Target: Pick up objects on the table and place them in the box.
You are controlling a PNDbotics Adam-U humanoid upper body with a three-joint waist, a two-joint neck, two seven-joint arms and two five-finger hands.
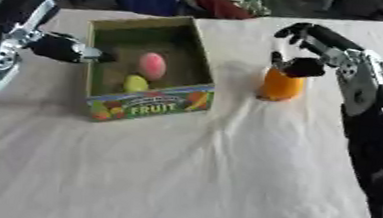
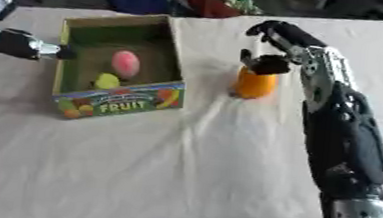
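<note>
A table [image 1: 223,184] covered in a pale, creased cloth fills the view, with dark clutter beyond its far edge. The open cardboard box [image 1: 147,104], green inside and printed "FRUIT" on its front panel, sits on the left half of the table. Inside it lie a pink rounded fruit [image 1: 152,65] and, nearer the front wall, a smaller yellow-green one [image 1: 136,83]. Right of the box, well apart from it, an orange fruit [image 1: 281,86] stands on the cloth. The right hand [image 1: 316,51] is over it, fingers curled, its thumb touching the fruit's top. The left hand [image 1: 64,48] hovers over the box's left wall; whether its fingers are open cannot be told.
</note>
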